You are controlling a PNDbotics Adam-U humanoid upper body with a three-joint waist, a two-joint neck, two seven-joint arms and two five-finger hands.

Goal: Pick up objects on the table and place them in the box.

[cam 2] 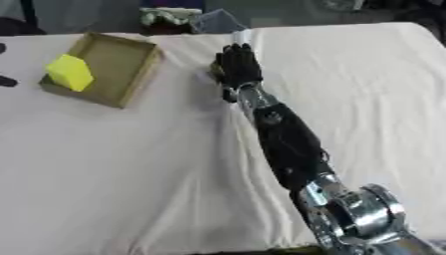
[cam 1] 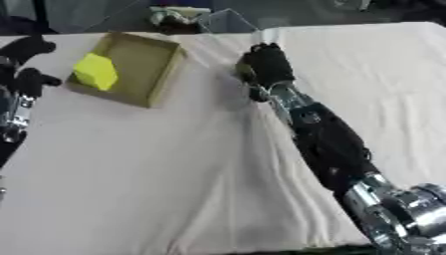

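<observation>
So rn the right hand (cam 2: 235, 64) is stretched way out toward the far edge of the table (cam 1: 157, 189), back of the hand up, fingers bent down over something. Can't tell what's under it, or if it's actually holding anything, only a bit of olive green shows at the thumb side. Left hand (cam 1: 31, 79) is parked at the table's left edge, fingers look curled, nothing in it afaict.

Box (cam 1: 157, 62) sits near the far-left corner, shallow cardboard tray, w/ a yellow block (cam 1: 96, 72) already inside, leaning on the left wall.

Handling-wise, imo: the block looks like foam or light plastic, so light, prob a bit squishy, not fragile. Flat faces, so pinch across two opposite sides. Cloth on the table is wrinkly, so anything thin lying on it will be fiddly to get fingers under. Box walls are low, so an easy drop from above.
</observation>
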